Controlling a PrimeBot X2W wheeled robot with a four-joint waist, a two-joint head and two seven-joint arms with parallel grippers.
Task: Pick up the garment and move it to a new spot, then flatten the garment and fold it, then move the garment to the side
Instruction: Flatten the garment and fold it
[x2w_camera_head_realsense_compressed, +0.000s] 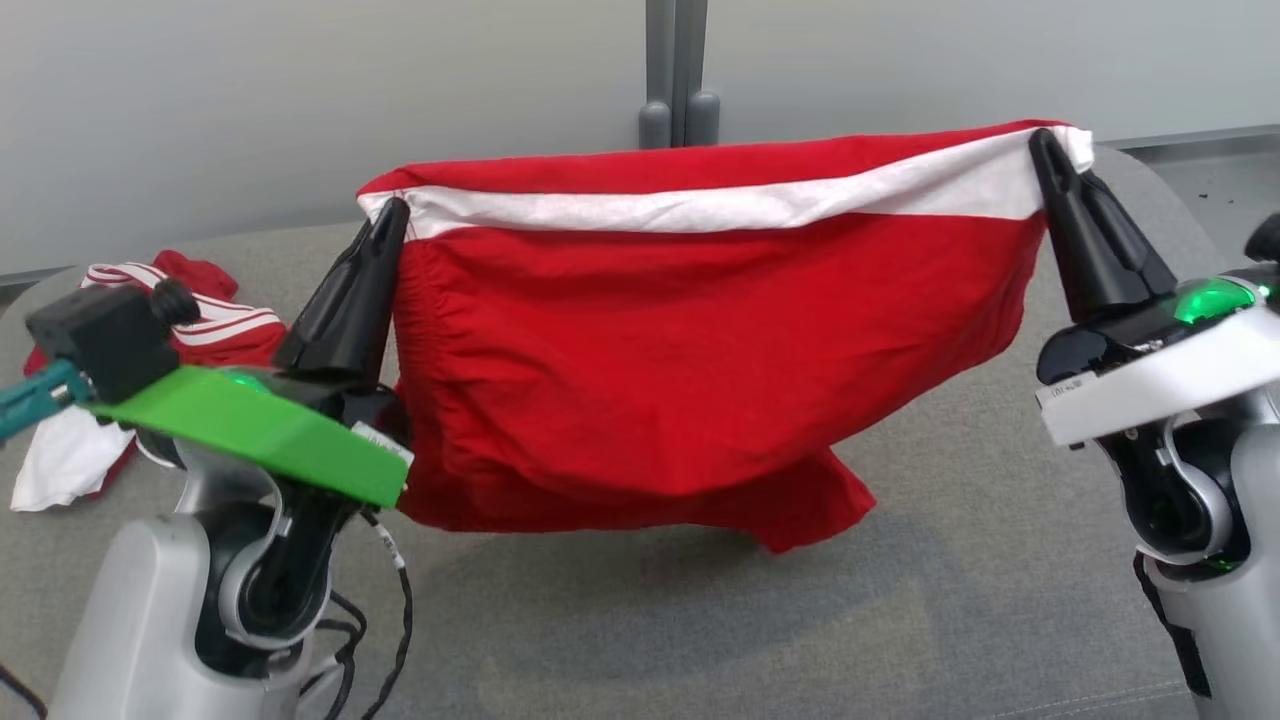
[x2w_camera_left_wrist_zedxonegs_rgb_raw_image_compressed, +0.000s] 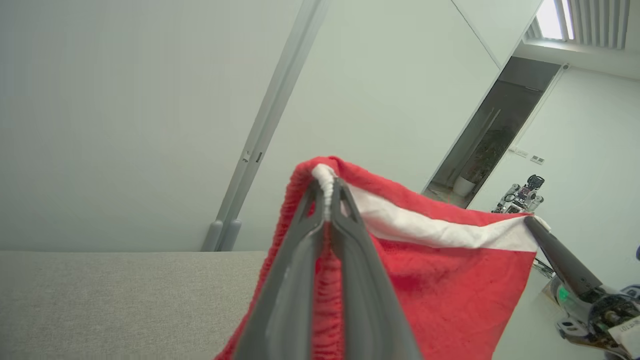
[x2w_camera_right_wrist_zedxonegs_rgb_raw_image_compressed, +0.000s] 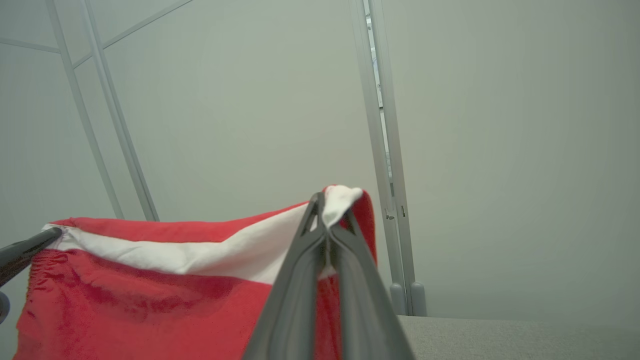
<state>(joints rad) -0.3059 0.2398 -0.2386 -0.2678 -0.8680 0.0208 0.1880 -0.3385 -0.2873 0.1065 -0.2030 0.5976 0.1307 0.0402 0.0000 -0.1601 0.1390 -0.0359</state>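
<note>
A: The left gripper is clamping one upper corner of the garment, its jaws pinched shut on the white band. The right gripper is doing the same at the other corner.

B: So where is the garment hanging?

A: It is hanging stretched between the two of them, above the grey table. Its red body is drooping and the lowest fold is dangling near the surface; whether it is touching, I cannot tell. The right corner is riding a little higher than the left.

B: Which step is that, by your reckoning?

A: I am judging it as the carry to a new spot, or the very start of flattening. The garment is spread in the air and not yet laid down. The next move is calling for both arms lowering together with the band taut, so the bottom edge lands first and the cloth draws out smooth rather than bunching.

B: And the count?

A: One garment in hand and two grippers, both gripping it. Beyond it, one heap of red-and-white striped cloth is lying on the table at the left, well apart. Two grey posts are running up the wall behind.
</note>
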